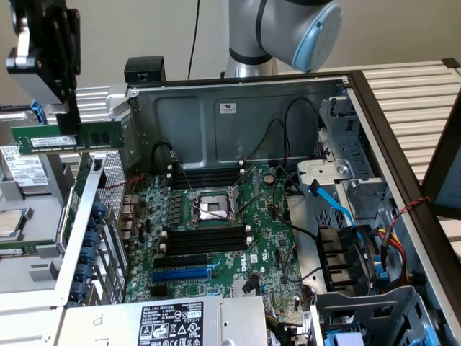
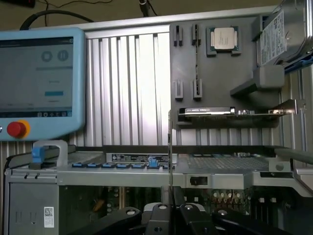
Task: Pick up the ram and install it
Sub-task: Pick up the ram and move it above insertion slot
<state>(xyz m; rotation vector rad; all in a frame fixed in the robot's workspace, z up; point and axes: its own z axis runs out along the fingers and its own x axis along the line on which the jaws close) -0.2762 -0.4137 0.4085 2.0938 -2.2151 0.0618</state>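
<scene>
An open computer case is shown at an angle from above, with its green motherboard exposed. The robot arm is seen at the top of the exterior view, where a grey joint with a pale blue cap is set behind the case's back wall. The hand is raised at the exterior view's upper left, outside the case and beyond its wall, and is pointed downward. It is clamped on the ram, which is gripped by its upper edge near the middle. The ram is held level in the air with its long side horizontal and its white sticker turned toward the camera. It is kept well apart from the black memory slots beside the processor socket. In the wrist view the ram is seen edge-on as a thin line between the dark fingers, which are pressed against both its faces. Beyond it, a pendant screen with a red button is seen.
</scene>
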